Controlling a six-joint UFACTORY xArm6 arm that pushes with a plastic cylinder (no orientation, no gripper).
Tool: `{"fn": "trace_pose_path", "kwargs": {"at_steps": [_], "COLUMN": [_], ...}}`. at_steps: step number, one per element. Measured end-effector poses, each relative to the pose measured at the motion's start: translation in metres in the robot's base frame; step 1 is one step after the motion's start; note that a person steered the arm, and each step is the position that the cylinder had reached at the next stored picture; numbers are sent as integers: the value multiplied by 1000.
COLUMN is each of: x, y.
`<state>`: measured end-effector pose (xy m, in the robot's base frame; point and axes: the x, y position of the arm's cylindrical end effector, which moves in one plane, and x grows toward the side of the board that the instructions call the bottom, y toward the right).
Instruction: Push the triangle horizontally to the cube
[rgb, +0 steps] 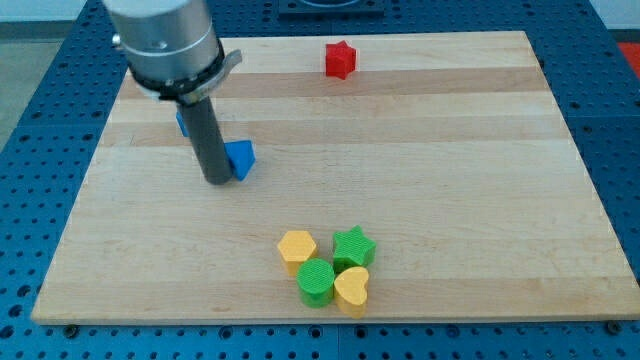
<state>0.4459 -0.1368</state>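
Observation:
A blue triangle block (241, 157) lies on the wooden board's left part. My tip (217, 182) rests on the board just left of the triangle, touching or nearly touching it. A second blue block (183, 122), likely the cube, shows only as a sliver behind the rod, up and left of the triangle; most of it is hidden.
A red star block (340, 60) sits near the board's top edge. Near the bottom middle a cluster holds a yellow hexagon (296, 248), a green star (353, 246), a green round block (316, 281) and a yellow heart (352, 287). The board's edge (60, 250) borders a blue perforated table.

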Motion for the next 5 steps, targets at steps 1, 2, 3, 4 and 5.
{"fn": "trace_pose_path", "kwargs": {"at_steps": [1, 2, 3, 4, 5], "x": [0, -8, -23, -38, -38], "y": [5, 41, 105, 158, 151]}}
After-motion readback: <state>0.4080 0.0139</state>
